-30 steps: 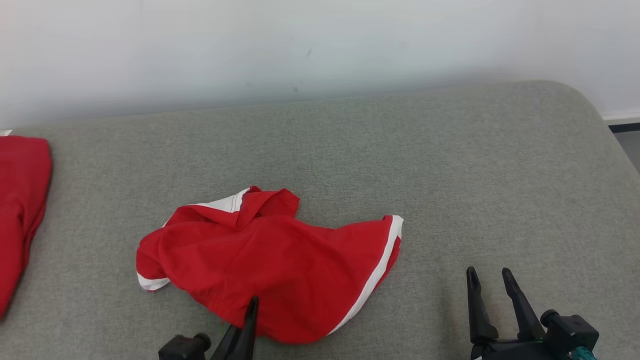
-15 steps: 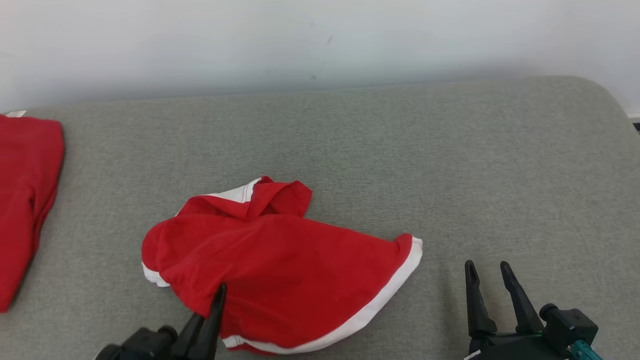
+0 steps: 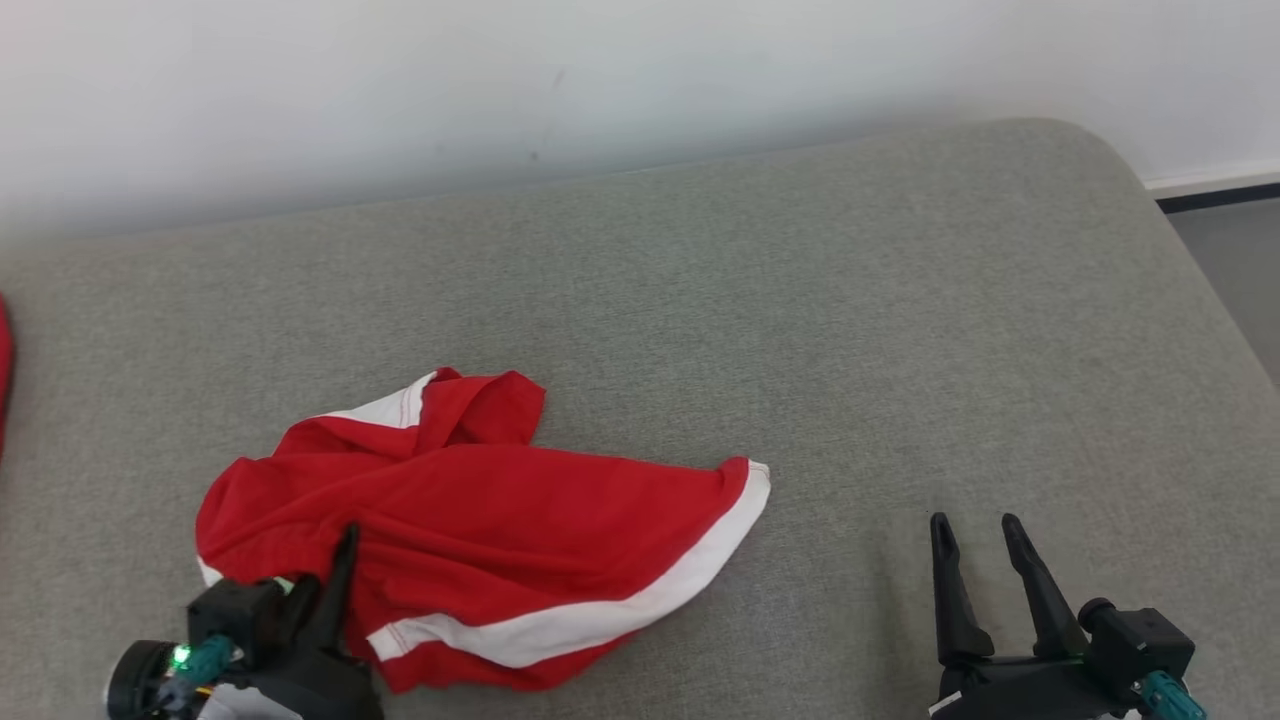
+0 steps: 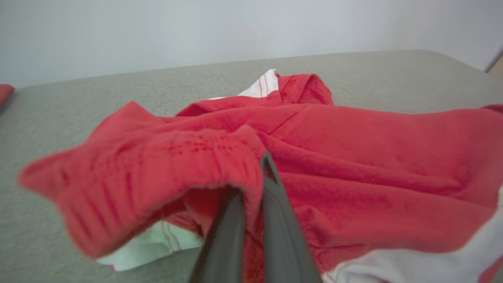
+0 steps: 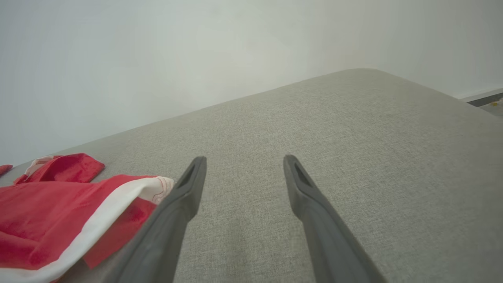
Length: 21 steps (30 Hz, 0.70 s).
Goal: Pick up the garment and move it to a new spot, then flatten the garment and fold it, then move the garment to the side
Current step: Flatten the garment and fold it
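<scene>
Red garment (image 3: 500, 520) lies crumpled on grey cushion (image 3: 850, 330), pinched in left gripper (image 3: 346, 540).

Bright, even, diffuse light; no glare. Head view is sharp, with a thin soft shadow under the red garment (image 3: 480, 540) along its lower edge. Left wrist view: the near fold at lower left is smeared and out of focus. Right wrist view: the grey cushion (image 5: 353, 137) bows at upper right, and the white wall (image 5: 157, 59) is washed pale.
</scene>
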Tool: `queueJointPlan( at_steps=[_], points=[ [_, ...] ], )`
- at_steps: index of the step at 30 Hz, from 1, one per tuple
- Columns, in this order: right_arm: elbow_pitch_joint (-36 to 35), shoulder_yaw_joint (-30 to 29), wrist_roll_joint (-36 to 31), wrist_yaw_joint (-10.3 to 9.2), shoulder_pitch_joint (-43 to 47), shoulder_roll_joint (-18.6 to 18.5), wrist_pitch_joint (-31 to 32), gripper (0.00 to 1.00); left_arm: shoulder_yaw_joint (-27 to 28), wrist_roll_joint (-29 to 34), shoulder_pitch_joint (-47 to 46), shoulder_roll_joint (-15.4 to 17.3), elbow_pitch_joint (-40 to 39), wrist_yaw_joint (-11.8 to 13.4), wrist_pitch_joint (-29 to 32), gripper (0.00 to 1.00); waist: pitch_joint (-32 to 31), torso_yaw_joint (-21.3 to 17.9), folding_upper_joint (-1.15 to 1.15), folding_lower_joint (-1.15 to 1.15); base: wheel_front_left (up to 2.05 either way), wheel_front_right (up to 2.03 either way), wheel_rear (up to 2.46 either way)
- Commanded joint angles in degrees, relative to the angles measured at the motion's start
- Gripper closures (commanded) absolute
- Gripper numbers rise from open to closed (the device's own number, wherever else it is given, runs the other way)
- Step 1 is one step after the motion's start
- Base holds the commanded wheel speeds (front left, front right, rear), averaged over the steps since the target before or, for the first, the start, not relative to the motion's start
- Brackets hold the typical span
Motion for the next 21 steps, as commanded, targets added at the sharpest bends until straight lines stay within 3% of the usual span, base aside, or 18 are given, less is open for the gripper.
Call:
queueJointPlan(
  at_steps=[1,6,7,8,21],
  points=[
    [0.1,-0.2,-0.2,0.21,-0.2,0.0,0.0,0.0,0.7,-0.6,-1.4,0.2,2.0,-0.1,-1.0,1.0,0.1,-0.8,0.0,-0.01,0.0,0.0,0.0],
    [0.3,-0.7,-0.2,0.21,0.9,0.0,0.0,0.0,0.6,-0.8,-2.6,-0.6,4.9,-0.7,-2.0,1.0,-0.5,0.1,0.0,-0.01,0.0,0.0,0.0],
    [0.4,-0.5,-0.1,0.21,1.1,0.0,0.0,0.0,0.5,-0.8,-2.7,-0.8,5.4,-0.9,-2.1,0.55,-0.8,0.4,0.0,-0.01,0.0,0.0,0.0],
    [0.5,-0.3,-0.1,0.21,1.2,0.0,0.0,0.0,0.3,-0.6,-2.6,-1.3,5.6,-1.0,-2.2,0.0,-1.1,0.9,0.0,-0.01,0.0,0.0,0.0],
    [0.2,-1.0,0.0,0.21,2.8,0.0,0.0,0.0,5.5,0.5,11.7,-9.5,-7.7,-1.5,-2.3,0.0,-3.7,8.2,0.0,-0.01,0.0,0.0,0.0]
  ],
)
